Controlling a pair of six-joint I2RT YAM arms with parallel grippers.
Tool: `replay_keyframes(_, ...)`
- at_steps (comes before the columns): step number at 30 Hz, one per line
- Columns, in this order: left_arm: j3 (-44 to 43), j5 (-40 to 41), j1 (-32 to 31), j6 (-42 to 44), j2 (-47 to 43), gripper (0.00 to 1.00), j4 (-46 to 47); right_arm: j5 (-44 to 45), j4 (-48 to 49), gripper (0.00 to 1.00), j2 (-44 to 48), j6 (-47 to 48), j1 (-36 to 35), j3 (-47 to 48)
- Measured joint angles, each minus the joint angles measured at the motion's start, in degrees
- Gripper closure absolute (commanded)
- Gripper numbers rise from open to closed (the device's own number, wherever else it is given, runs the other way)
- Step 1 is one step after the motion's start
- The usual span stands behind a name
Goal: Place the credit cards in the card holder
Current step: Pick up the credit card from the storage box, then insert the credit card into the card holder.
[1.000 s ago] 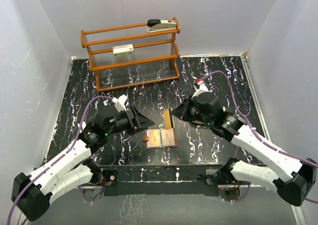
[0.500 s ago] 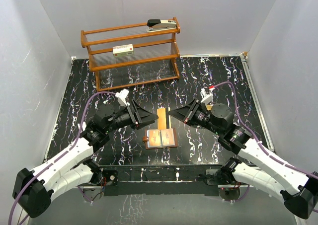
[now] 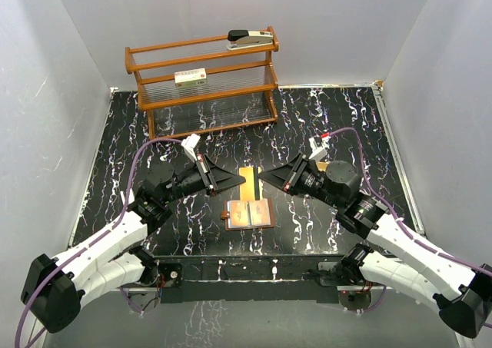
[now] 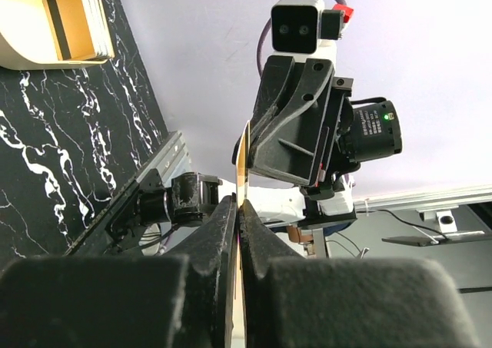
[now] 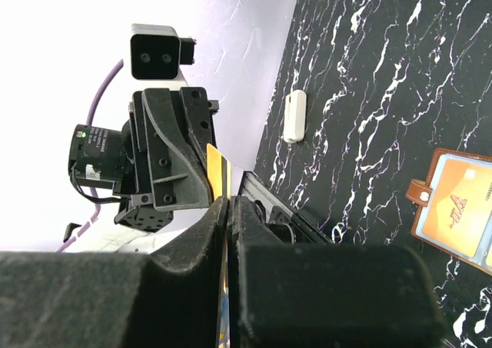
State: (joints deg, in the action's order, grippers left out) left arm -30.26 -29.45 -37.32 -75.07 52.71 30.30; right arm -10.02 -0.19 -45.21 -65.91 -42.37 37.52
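One credit card [image 3: 250, 177], gold-faced with a dark stripe, stands on edge in the air between both arms. My left gripper [image 3: 241, 180] is shut on its left end and my right gripper [image 3: 262, 176] is shut on its right end. The left wrist view shows the credit card [image 4: 242, 160] edge-on, rising from the left gripper [image 4: 239, 204]. From the right wrist, the credit card [image 5: 217, 171] sticks up from the right gripper [image 5: 230, 202]. The brown card holder [image 3: 250, 213] lies open on the table just below, also visible as the card holder [image 5: 461, 217]. A stack of further cards [image 4: 77, 21] lies in a tan tray [image 4: 31, 52].
A wooden rack [image 3: 201, 83] stands at the back, with a stapler [image 3: 250, 38] on top and a white red-labelled box [image 3: 191, 77] on a shelf. A small white object [image 5: 294, 116] lies on the black marbled table near the left arm. White walls enclose three sides.
The right gripper carried the card toward the middle above the card holder. The left gripper came in from the left, open, and has shut on the card's other end.
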Motion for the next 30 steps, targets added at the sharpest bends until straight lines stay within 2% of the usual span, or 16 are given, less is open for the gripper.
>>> replay_keyframes(2, -0.02, 0.0, 0.0, 0.55, -0.09, 1.0, -0.66, 0.02, -0.63, 0.94, 0.04, 0.07, 0.0, -0.04)
replay_keyframes(6, -0.02, 0.02, 0.0, 1.9, -0.09, 1.0, -2.56, 0.9, -3.21, 0.77, 0.9, 0.63, -0.04, -0.9)
replay_keyframes(9, -0.46, 0.55, 0.0, 4.68, -0.11, 1.0, -6.8, 2.93, -7.23, 0.69, 2.58, 2.47, -0.04, -0.92)
replay_keyframes(17, -1.11, 4.66, 0.0, 12.98, 0.81, 1.0, -19.98, 9.88, -18.99, 0.66, 3.13, 9.42, -0.04, -0.61)
replay_keyframes(23, -0.68, 5.97, 0.0, 16.61, 6.19, 1.0, -22.64, 13.05, -25.18, 0.65, -5.64, 14.95, -0.04, 0.26)
replay_keyframes(30, -0.68, 7.65, 0.02, 19.87, 11.85, 1.0, -24.28, 12.96, -25.11, 0.63, -15.54, 19.76, -0.04, 1.22)
